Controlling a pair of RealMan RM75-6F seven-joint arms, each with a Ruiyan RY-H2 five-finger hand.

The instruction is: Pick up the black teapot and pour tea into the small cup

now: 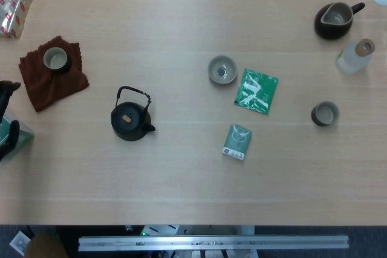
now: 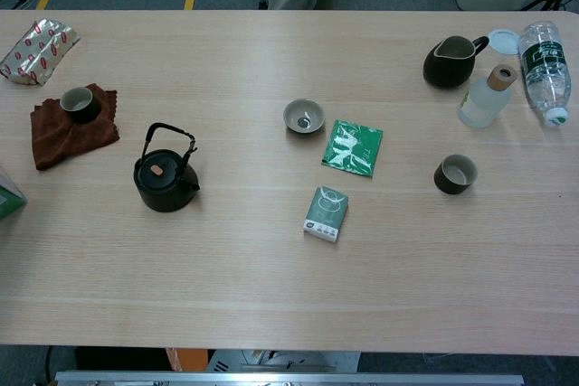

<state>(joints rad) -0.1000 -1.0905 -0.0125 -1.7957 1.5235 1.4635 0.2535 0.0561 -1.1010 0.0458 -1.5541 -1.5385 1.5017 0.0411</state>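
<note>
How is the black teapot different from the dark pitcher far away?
The round black iron teapot has a lid and a tall hoop handle arching over it; the dark ceramic pitcher is open-topped with a side handle. The teapot stands alone, while the pitcher sits near bottles. Both are dark, upright and spouted.

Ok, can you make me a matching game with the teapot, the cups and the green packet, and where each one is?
Things:
1. black teapot
2. cup on the brown cloth
3. shiny green packet
4. dark cup

Places:
A. far left of the table
B. right of the grey bowl
C. right of the brown cloth, handle up
D. alone, towards the right

Pairs: 1-C, 2-A, 3-B, 4-D
</note>
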